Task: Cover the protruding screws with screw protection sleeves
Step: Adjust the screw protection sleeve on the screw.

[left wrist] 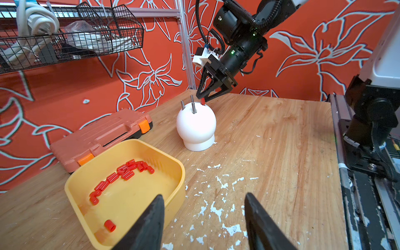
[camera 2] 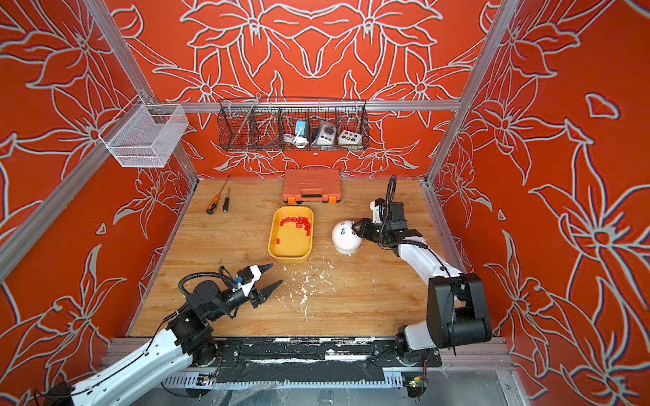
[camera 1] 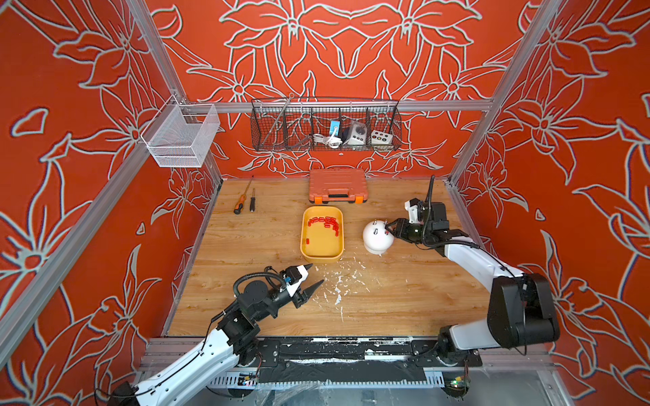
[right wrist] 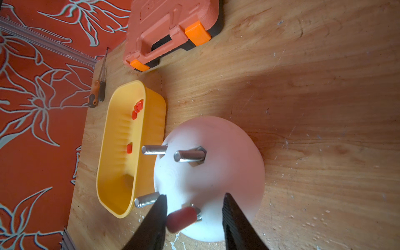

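Atop dome (right wrist: 218,171): sleeve (right wrist: 181,217) on screw (right wrist: 198,215), axis upward (slightly tilted); right gripper (right wrist: 195,195) parted around it; left gripper (left wrist: 204,194) parted, empty.

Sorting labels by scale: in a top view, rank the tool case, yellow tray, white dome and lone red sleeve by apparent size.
1. yellow tray and tool case: too alike to rank
2. white dome
3. lone red sleeve
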Motion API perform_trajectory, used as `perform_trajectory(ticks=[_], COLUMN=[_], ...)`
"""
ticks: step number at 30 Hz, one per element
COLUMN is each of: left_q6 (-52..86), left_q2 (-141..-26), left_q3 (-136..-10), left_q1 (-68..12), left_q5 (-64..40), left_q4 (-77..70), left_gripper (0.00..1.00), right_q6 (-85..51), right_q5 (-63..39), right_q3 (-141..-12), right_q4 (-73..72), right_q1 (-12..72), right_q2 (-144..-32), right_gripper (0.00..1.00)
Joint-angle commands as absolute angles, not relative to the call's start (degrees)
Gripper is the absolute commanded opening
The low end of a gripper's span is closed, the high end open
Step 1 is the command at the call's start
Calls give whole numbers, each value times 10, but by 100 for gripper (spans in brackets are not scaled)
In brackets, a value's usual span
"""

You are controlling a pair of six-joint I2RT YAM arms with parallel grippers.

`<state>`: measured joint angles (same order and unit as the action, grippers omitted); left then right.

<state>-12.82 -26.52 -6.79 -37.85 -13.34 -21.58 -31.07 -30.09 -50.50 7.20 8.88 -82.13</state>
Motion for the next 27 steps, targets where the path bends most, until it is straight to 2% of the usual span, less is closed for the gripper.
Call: perform_trajectory(ticks=[1, 7, 9, 12, 14, 16, 18, 23, 25, 27], left_q6=[-113, -15, 47, 134, 144, 131, 120, 73, 46, 13], left_q2=[-256, -284, -332, -430, -509, -592, -666, -825, -881, -932], left_q3=[-70, -133, -174, -232, -289, -364, -440, -586, -637, -700], left_q1=[-379, -347, -296, -208, -189, -189, -188, -189, -189, -189], left_q5=[-101, 41, 31, -49, -70, -73, -77, -138, -149, -160], left_q4=[-224, -188, -163, -157, -135, -75, -10, 82, 114, 173], left_gripper=[59, 64, 64, 62, 63, 68, 67, 65, 65, 61], right_q6=[-311, -315, -312, -304, -290, -262, -235, -206, -213, -202], right_q5=[-293, -305, -296, -271, -245, -211, -179, -133, -128, -127], right_q3=[-501, -527, -531, -521, -506, -490, -464, -308, -238, -193], right_q4=[93, 93, 95, 78, 62, 46, 18, -203, -304, -378], right_q1=[85, 86, 86, 88, 94, 110, 136, 209, 224, 238], right_q2=[-815, -772, -754, -716, -685, -651, -612, -516, -498, -494], right_gripper=[44, 49, 50, 54, 56, 55, 53, 46, 43, 42])
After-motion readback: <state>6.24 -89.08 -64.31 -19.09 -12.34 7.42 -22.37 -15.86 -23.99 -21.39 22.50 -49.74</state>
